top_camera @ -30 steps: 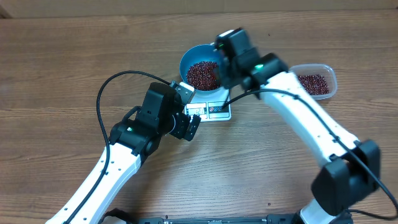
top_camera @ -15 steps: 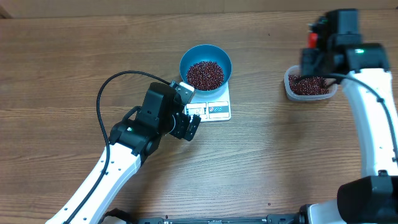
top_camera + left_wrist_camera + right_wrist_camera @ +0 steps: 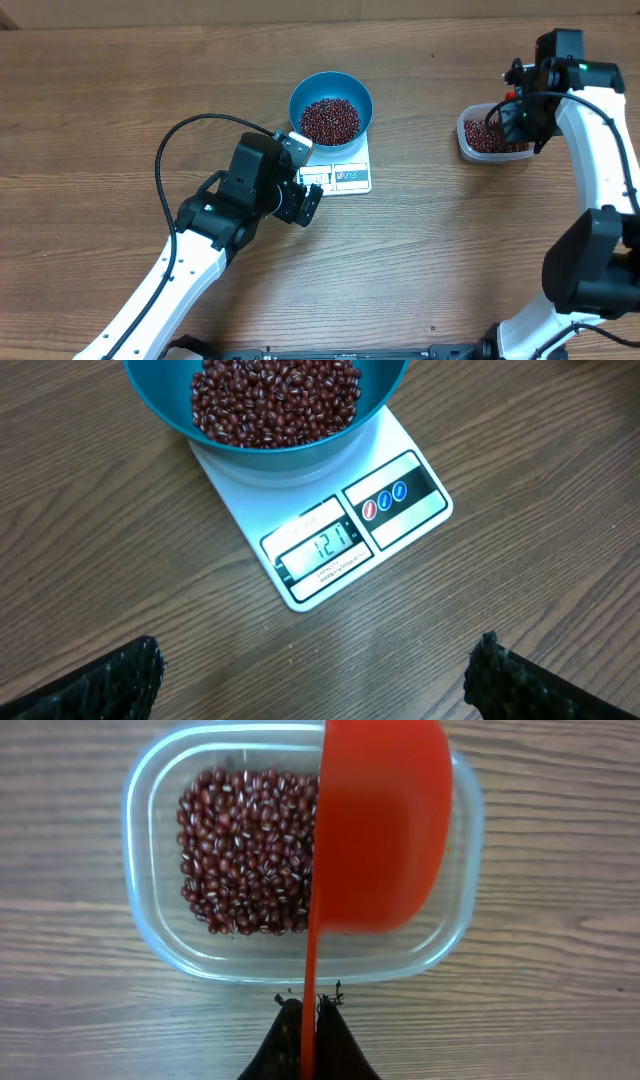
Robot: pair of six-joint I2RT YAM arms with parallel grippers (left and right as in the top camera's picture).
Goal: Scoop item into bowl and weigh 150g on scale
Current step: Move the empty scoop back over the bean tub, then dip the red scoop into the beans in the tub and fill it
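Matt, grained wood table (image 3: pixel 480 250); smooth plastic bowl (image 3: pixel 380 390); smooth white plastic scale (image 3: pixel 250 495); clear glossy plastic container (image 3: pixel 138 850); smooth red plastic scoop (image 3: pixel 380 820).

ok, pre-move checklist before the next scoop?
1. Right gripper shut on red scoop: ok.
2. Scoop over clear container, beans inside: ok.
3. Blue bowl seated on scale: ok.
4. Display at target: not ok, reads 121.
5. Left gripper open, off the scale: ok.
6. Scoop empty: cannot tell.
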